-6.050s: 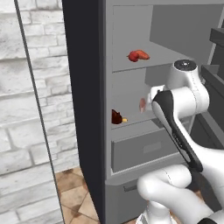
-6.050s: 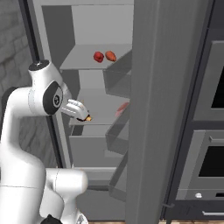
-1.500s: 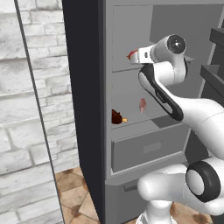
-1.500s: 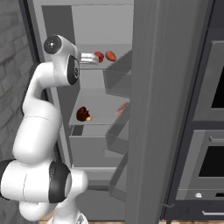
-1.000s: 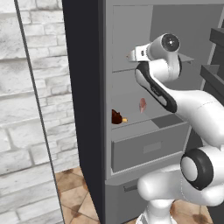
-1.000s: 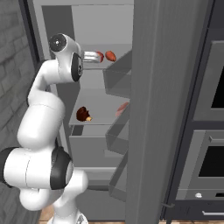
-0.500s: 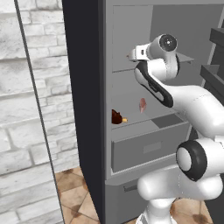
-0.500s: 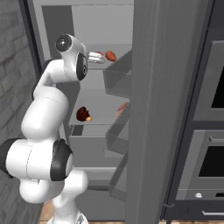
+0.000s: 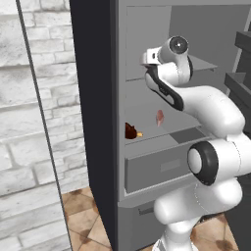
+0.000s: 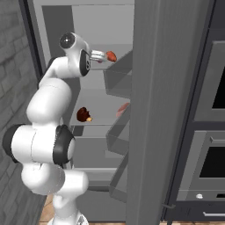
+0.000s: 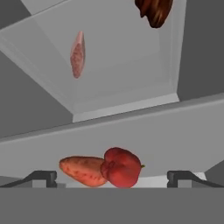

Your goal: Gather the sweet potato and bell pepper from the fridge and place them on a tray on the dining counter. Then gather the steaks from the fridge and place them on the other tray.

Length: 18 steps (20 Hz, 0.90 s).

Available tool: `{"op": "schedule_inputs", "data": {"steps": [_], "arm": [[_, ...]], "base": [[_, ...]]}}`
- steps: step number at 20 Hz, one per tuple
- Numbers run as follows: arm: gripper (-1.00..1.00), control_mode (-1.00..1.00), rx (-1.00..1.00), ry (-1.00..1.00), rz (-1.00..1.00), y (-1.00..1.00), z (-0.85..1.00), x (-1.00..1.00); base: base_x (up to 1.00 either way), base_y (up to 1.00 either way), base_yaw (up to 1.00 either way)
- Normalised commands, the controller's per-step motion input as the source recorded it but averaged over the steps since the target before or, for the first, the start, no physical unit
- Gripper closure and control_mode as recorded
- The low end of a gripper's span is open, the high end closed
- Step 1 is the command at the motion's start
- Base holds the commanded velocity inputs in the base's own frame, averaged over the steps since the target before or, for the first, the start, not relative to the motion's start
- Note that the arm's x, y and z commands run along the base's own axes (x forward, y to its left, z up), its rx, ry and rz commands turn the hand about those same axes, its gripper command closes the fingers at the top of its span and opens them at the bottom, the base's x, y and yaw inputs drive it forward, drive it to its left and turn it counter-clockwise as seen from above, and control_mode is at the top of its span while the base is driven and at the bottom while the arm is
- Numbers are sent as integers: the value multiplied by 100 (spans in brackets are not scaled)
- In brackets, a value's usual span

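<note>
White-grey brick wall [image 9: 29, 122] at far left of the left base view, with a thin dark vertical line across it. Below, floor [image 9: 83, 215] of brown and tan tiles. Just right of the wall, tall dark panel [image 9: 90, 98], upright, reaching down to the tiles.

Dark brown lump [image 9: 130, 131] with a small orange tip, sitting on a grey shelf [image 9: 162, 137] near its left front edge; also seen in the hand view, high up and cut by the frame.

In the right base view, at far right, two stacked ovens: lower oven [image 10: 211, 165] with dark window and pale bar handle, upper oven [image 10: 218, 83] partly cut off.
</note>
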Motion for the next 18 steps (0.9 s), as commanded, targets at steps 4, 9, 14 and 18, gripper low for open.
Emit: {"op": "schedule_inputs", "data": {"steps": [4, 9, 14, 18], "arm": [[-100, -100, 1, 0, 0, 0, -11, 35], [-100, -100, 1, 0, 0, 0, -19, 24], [-100, -100, 2, 1, 0, 0, -13, 22], [-100, -100, 2, 3, 0, 0, -6, 28]], "base": [[0, 0, 0], [0, 0, 0], [0, 0, 0], [0, 0, 0]]}}
